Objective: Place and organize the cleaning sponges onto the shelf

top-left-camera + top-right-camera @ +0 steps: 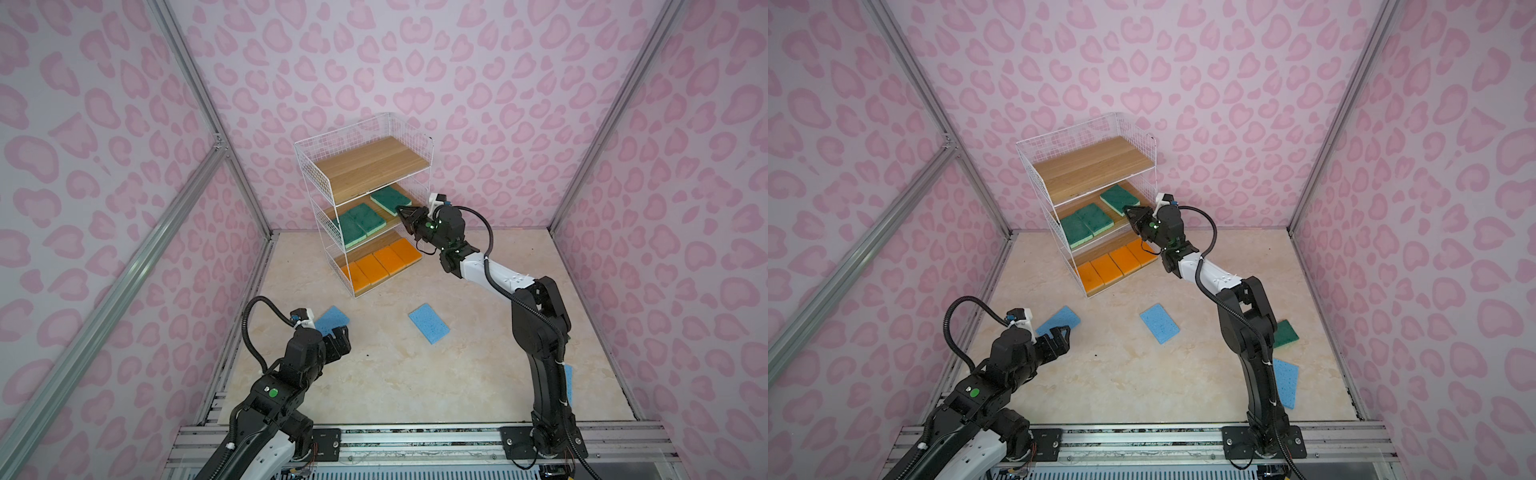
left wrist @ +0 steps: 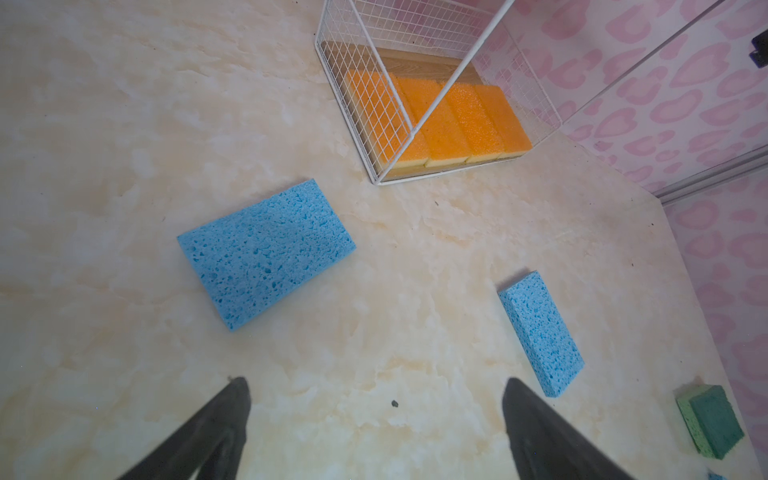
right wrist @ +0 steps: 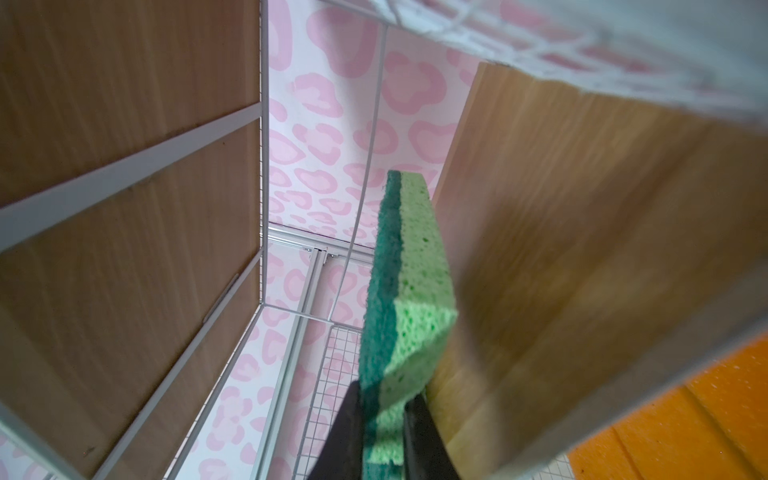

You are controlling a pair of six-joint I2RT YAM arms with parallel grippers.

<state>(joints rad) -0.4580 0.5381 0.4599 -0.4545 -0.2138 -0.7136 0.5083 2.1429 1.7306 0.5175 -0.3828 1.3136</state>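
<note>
Against the pink-spotted walls, at the shelf's middle tier, your right gripper pinches a green sponge, long axis 10-to-4 o'clock; your left gripper gapes wide.

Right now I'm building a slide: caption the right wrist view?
Right gripper shut on a green sponge inside the middle tier of the shelf.

White-coated wire-grid shelf, matt wood-grain boards; porous blue sponge; grainy orange sponges; smooth marble-look tabletop.
</note>
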